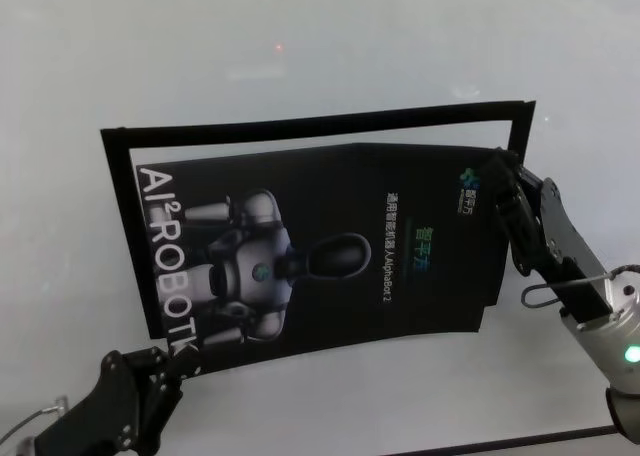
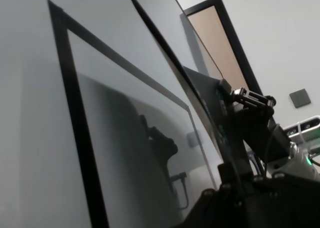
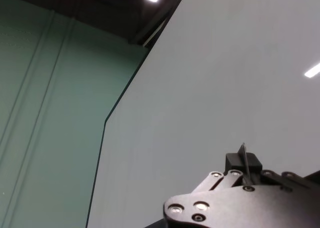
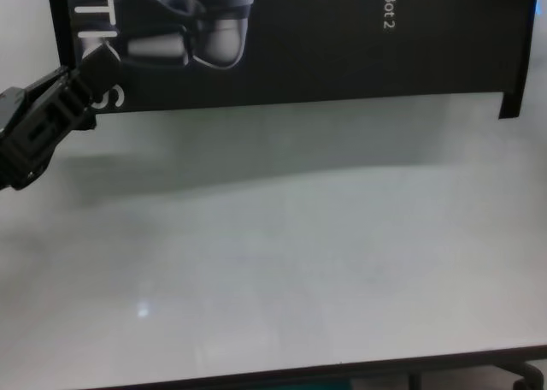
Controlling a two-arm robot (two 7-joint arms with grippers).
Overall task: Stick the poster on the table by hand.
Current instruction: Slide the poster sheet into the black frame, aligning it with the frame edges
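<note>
Poster (image 1: 330,246): large black glossy sheet, grey-white robot figure, white lettering "AlphaBot 2" and big "AI²ROBOTK" along left side. Held above table (image 1: 300,46), slightly bowed, shadow beneath near edge in chest view. Pinched at near-left corner and right edge.
Table: wide, pale grey-white, glossy, thin dark edge along near side.

The poster (image 1: 320,246) is held above the tabletop (image 1: 330,36) inside a taped frame outline (image 1: 300,126), gripped at its near left corner by the left tool (image 1: 165,361) and at its far right edge by the right tool (image 1: 500,171).
</note>
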